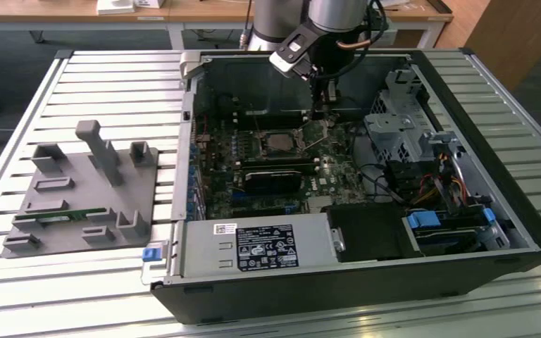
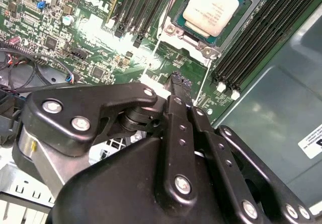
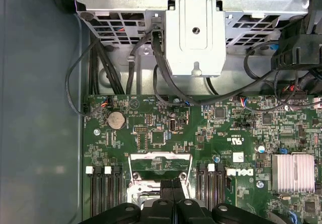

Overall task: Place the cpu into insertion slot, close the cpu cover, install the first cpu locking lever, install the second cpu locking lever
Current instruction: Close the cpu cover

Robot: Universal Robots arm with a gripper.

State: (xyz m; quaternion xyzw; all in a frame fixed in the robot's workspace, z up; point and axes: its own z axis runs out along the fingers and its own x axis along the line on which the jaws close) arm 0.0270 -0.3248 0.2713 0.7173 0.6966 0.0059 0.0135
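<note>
Green motherboard lies under the pincer, jaws together, near the cpu.

In the exterior view we see bright light on the table, its slats glaring white nearest the camera, while the case interior lies in shade. In the second wrist view white glare washes the board, the cpu shines pale, and the close gripper looks dark and soft. The first wrist view is evenly lit.
</note>
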